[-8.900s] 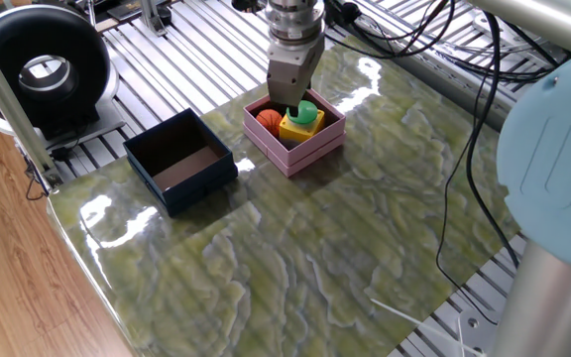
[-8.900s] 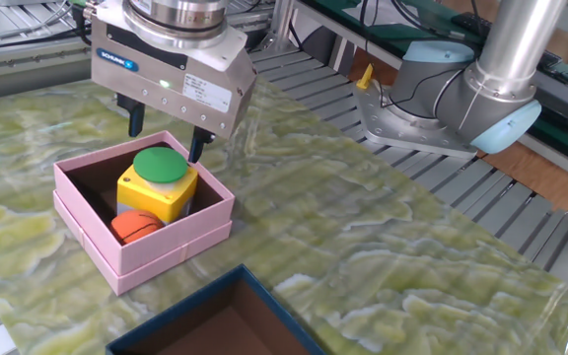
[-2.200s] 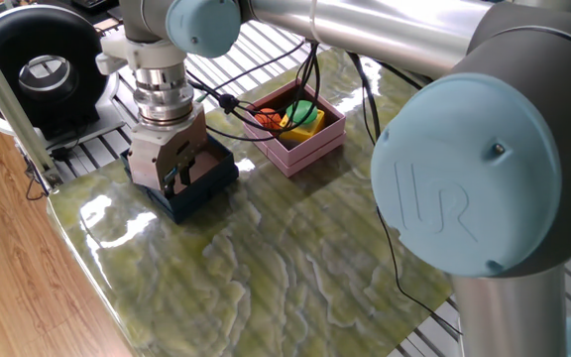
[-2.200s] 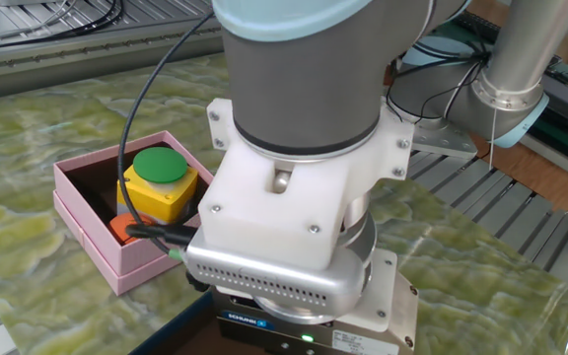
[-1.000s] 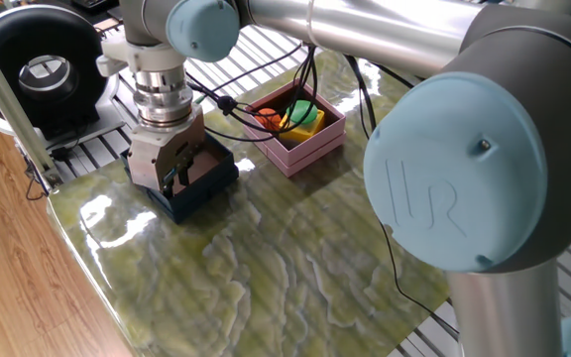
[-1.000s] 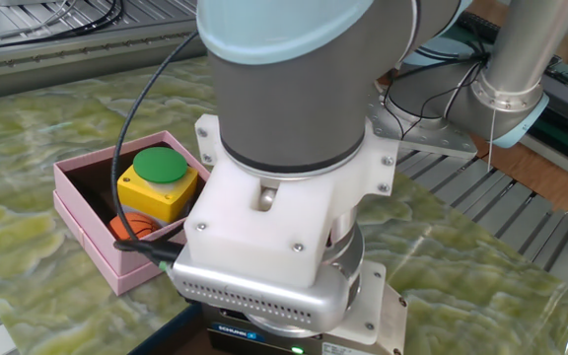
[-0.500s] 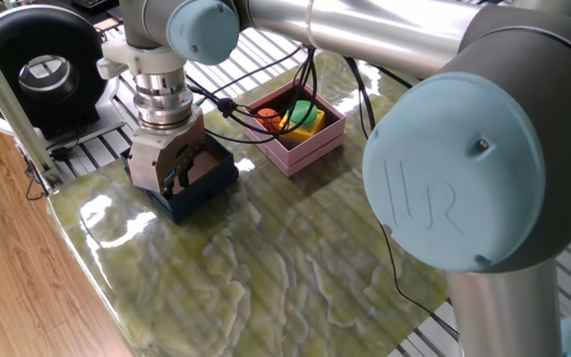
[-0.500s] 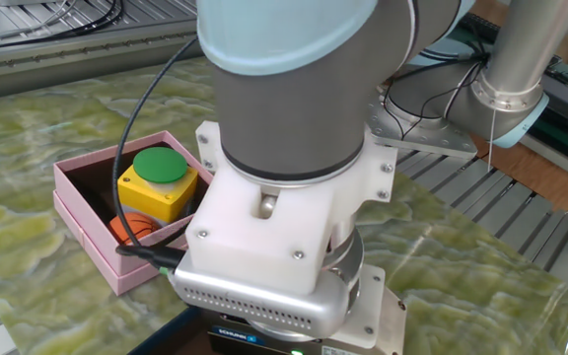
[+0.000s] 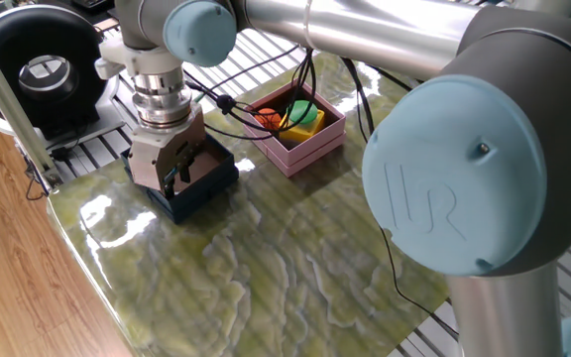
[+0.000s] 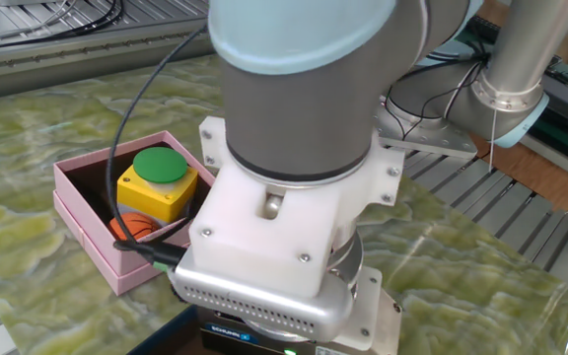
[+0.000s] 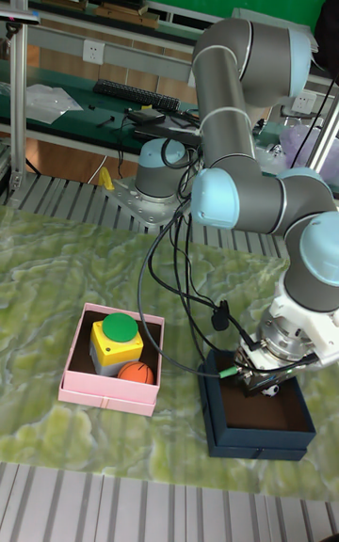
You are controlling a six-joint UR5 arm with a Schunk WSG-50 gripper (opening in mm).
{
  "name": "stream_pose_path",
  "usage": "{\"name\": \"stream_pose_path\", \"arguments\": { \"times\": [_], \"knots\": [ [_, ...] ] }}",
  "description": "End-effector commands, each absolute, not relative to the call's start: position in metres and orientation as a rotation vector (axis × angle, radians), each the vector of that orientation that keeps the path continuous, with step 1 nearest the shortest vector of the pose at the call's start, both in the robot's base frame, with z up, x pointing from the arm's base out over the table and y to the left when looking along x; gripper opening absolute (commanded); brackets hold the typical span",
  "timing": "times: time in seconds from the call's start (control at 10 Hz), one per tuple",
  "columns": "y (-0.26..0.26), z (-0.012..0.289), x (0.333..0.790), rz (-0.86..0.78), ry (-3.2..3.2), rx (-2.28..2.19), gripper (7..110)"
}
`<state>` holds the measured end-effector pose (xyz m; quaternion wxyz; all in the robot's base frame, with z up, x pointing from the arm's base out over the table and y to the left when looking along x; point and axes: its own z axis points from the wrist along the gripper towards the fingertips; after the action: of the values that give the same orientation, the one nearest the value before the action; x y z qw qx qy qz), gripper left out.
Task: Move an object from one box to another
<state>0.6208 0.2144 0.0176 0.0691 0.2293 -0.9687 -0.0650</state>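
2 boxes on the table [image 9: 266,268]: navy box [image 11: 259,426] and pink box [image 11: 111,363], well apart. Pink box holds 2 things: yellow block w/ green cap [image 11: 117,336] and orange ball [image 11: 137,374], touching. Gripper [image 11: 266,385] sits low inside navy box, jaws narrow on 1 small white-black object [image 11: 270,391]. Vs 8.9 s ago: gripper was over pink box, navy box was bare; the last 2 s, barely any change.
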Motion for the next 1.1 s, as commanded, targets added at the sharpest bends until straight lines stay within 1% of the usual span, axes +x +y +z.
{"name": "stream_pose_path", "arguments": {
  "times": [0.0, 0.1, 0.2, 0.3, 0.4, 0.5, 0.6, 0.7, 1.0],
  "knots": [
    [0.19, 0.033, 0.635, 0.027, -2.926, 0.68, 44],
    [0.178, 0.044, 0.64, 0.145, -2.908, 0.707, 44],
    [0.184, 0.051, 0.637, 0.139, -2.894, 0.702, 44],
    [0.2, 0.054, 0.632, 0.05, -2.893, 0.678, 44],
    [0.205, 0.054, 0.63, 0.014, -2.891, 0.672, 44],
    [0.218, 0.049, 0.622, -0.071, -2.884, 0.638, 44],
    [0.224, 0.038, 0.619, -0.114, -2.898, 0.627, 44],
    [0.224, 0.03, 0.618, -0.136, -2.903, 0.63, 44],
    [0.224, 0.021, 0.617, -0.156, -2.903, 0.623, 44]
  ]
}}
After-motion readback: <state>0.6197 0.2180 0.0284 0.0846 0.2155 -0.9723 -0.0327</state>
